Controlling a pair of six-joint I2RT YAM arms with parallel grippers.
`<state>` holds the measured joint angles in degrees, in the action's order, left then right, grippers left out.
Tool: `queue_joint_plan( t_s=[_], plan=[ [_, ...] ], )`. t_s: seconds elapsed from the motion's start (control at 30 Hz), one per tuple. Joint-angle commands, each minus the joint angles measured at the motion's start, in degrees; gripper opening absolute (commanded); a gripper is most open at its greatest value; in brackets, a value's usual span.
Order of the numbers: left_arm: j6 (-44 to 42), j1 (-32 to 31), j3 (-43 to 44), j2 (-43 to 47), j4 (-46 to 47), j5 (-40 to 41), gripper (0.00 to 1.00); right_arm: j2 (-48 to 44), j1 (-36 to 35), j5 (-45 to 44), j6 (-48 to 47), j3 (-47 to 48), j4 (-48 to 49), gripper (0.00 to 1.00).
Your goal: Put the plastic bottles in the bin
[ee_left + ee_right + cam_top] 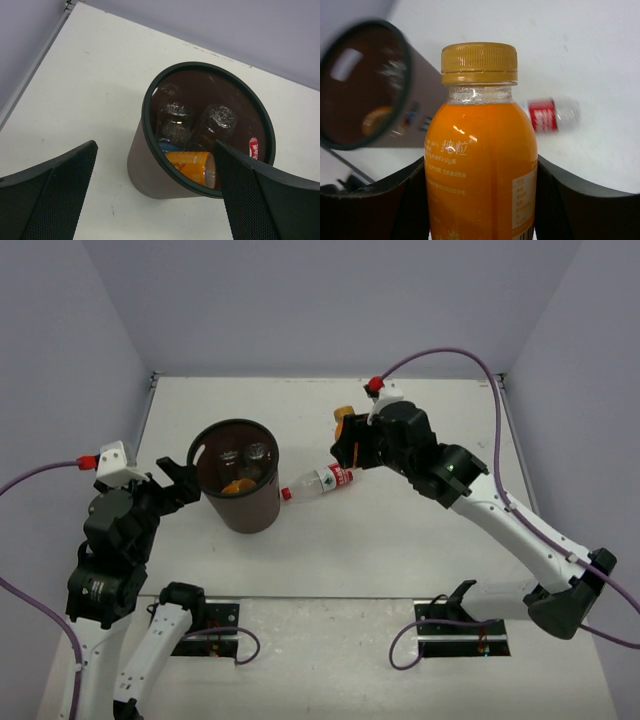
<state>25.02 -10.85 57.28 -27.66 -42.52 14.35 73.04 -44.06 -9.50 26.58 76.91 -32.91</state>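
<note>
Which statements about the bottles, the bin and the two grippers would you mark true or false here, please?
1. The right gripper is shut on an orange bottle with a gold cap. True.
2. The red-labelled bottle stands inside the bin. False: it lies on its side on the table, beside the bin.
3. A second orange bottle lies inside the bin. True.
4. The left gripper holds a clear bottle. False: it is open and empty, near the bin.

The orange bottle — base cut off below; bin and red-labelled bottle blurred.
</note>
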Motion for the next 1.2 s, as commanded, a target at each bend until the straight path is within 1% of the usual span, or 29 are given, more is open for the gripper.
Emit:
queue_joint_plan(
  t_s=[0.0,0.1,0.2,0.27,0.3,0.4,0.5,0.6,0.7,0.83,0.93,0.97,1.1,1.17],
  plan=[
    [1.0,0.6,0.9,0.8,0.7,1.1,1.00,6.2,-6.3,4.2,-7.6,17.4,3.0,0.49],
    [1.0,0.6,1.1,0.9,0.5,1.2,1.00,14.4,-10.5,6.4,-9.7,27.2,2.7,0.49],
    [0.9,0.6,1.6,0.9,-0.1,1.4,1.00,25.8,-12.2,8.1,-9.5,41.4,0.4,0.49],
    [0.9,0.6,1.8,0.9,-0.4,1.4,1.00,31.9,-13.2,8.4,-9.0,50.7,-1.6,0.49],
    [0.9,0.6,1.9,1.0,-0.6,1.3,1.00,35.9,-13.6,8.4,-8.8,53.4,-3.0,0.49],
    [0.8,0.6,2.3,1.1,-0.9,1.5,1.00,41.3,-14.7,8.9,-9.0,59.8,-2.6,0.49],
    [0.8,0.6,2.2,1.2,-0.8,1.3,1.00,43.7,-15.3,9.1,-9.4,58.6,1.3,0.52],
    [0.8,0.6,1.9,1.1,-0.7,1.3,1.00,44.5,-15.3,9.2,-9.9,56.5,2.0,0.58],
    [0.8,0.6,1.5,1.1,-0.4,1.1,1.00,45.8,-15.4,9.1,-10.3,56.2,0.4,0.67],
    [0.8,0.6,1.5,0.6,-0.3,0.9,1.00,45.1,-15.3,11.5,-11.1,54.8,-0.4,0.87],
    [0.7,0.6,1.5,0.5,-0.2,0.9,1.00,43.7,-15.3,13.9,-13.4,54.1,0.0,0.97],
    [0.7,0.6,1.5,0.4,-0.1,0.9,1.00,43.2,-15.3,14.5,-14.1,54.1,-0.1,0.99],
    [0.7,0.6,1.4,0.4,-0.2,1.9,1.00,39.6,-14.9,18.4,-18.5,53.5,-0.3,0.99],
    [0.8,0.6,1.5,0.3,-0.3,2.1,1.00,36.7,-14.2,19.8,-21.0,51.3,0.1,0.99]
  ],
)
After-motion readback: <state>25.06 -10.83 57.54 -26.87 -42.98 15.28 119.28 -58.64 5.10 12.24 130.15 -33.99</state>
